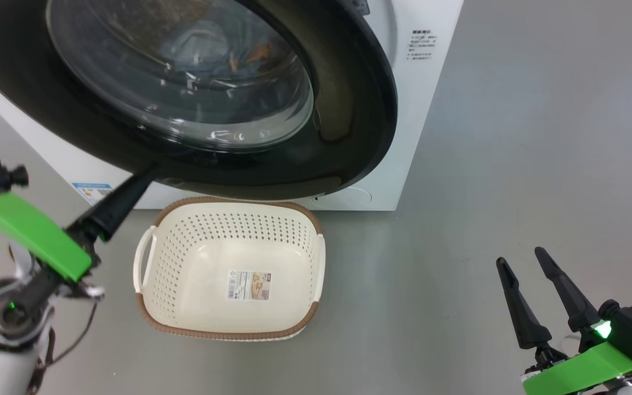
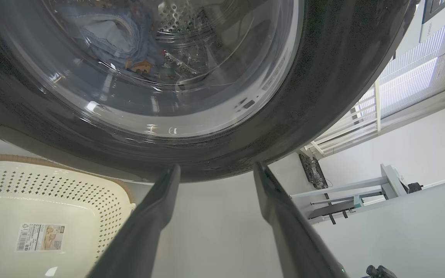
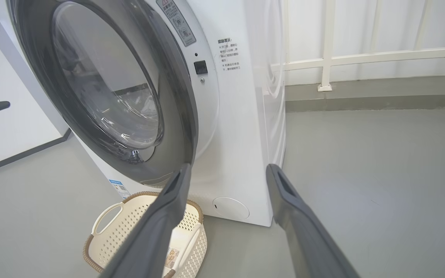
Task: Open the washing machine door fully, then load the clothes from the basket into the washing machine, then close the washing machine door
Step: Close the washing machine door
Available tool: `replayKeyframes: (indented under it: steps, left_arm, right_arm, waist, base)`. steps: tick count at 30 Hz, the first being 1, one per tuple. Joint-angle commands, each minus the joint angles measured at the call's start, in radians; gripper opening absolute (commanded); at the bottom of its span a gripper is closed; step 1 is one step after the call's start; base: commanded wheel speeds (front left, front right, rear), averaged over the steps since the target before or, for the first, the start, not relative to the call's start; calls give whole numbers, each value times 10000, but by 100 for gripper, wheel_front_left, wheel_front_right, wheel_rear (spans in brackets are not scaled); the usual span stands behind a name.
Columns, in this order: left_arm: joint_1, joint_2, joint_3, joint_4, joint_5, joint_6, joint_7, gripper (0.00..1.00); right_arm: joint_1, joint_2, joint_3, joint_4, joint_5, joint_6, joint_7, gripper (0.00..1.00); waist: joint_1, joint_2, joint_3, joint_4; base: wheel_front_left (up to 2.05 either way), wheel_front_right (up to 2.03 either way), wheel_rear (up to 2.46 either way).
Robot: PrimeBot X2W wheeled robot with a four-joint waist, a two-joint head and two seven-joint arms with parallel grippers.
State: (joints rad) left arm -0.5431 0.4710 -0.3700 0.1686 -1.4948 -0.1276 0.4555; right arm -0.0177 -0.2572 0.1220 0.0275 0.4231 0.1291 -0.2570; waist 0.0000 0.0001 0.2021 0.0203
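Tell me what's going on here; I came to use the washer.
A two-armed robot is doing laundry. The basket sits empty on the floor, and the clothes lie in the drum, seen through the door glass. The door is still partly open, and the right wrist view shows it isn't latched. The left pincer is open, fingertips at the door's lower rim, gripping nothing. The right pincer hangs open, off to the side.

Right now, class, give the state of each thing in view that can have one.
washing machine door: ajar, not latched.
clothes: loaded, inside the washing machine.
basket: empty, upright.
left end effector: open, tips near the door's lower rim.
right end effector: open, holding nothing.
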Motion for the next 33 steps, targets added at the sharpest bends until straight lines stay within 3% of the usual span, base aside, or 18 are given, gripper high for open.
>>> replayKeyframes:
  steps: [1, 15, 28, 33]
  left_arm:
    - [118, 550, 330, -242, 57, -31, -359, 100]
    - [2016, 1136, -816, 18, 683, -31, -2743, 100]
    - [3002, 1458, -2004, 1491, 1639, -31, -6479, 100]
    - [3050, 1276, -2200, 2457, 2271, -31, -7101, 100]
  right_arm:
    - [183, -214, 159, -290, 86, 16, -48, 100]
    - [745, -332, -208, -453, 139, 16, -48, 100]
    - [1107, -329, -417, -430, 275, 16, -48, 100]
    - [1169, -352, -423, -372, 317, 16, -48, 100]
  waist:
    - [0, -1, -114, 36]
    - [0, -1, -465, -143]
    - [0, -1, -684, -541]
    - [0, -1, -844, -599]
  base:
    - [0, 0, 0]
    - [0, 0, 0]
    - [0, 0, 0]
    - [0, 0, 0]
